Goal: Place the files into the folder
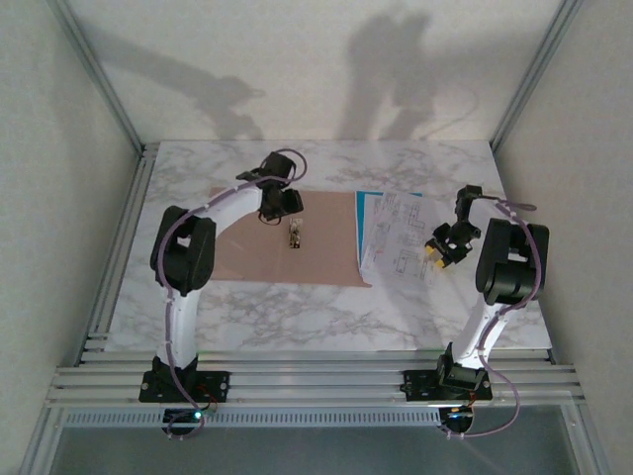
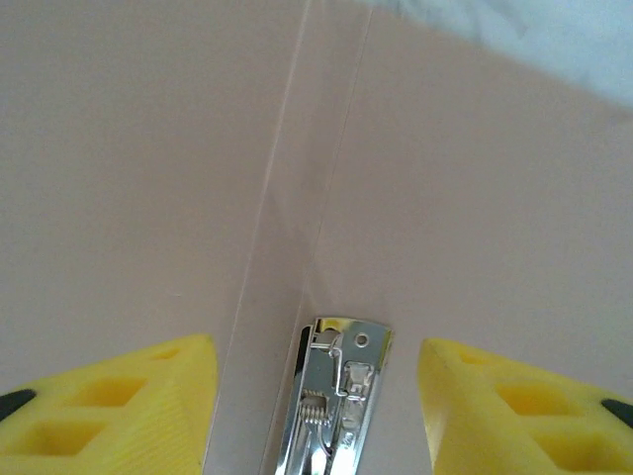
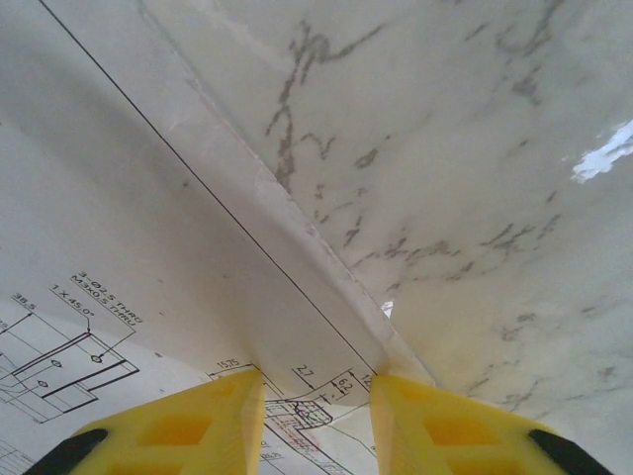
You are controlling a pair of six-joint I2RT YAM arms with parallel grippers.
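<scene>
left gripper (image 2: 315,344) gapes wide astride one clip (image 2: 336,406) on one folder (image 2: 148,148); right gripper (image 3: 316,376), narrowly parted, over the files (image 3: 119,247) edge.

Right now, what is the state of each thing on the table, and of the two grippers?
folder: open, lying flat.
metal clip: down on the folder's fold, no sheet under it.
files: stacked outside the folder, on its right side.
blue sheet: under the white sheets, its left edge showing.
left gripper: open, above the clip.
right gripper: open, at the top sheet's edge.
</scene>
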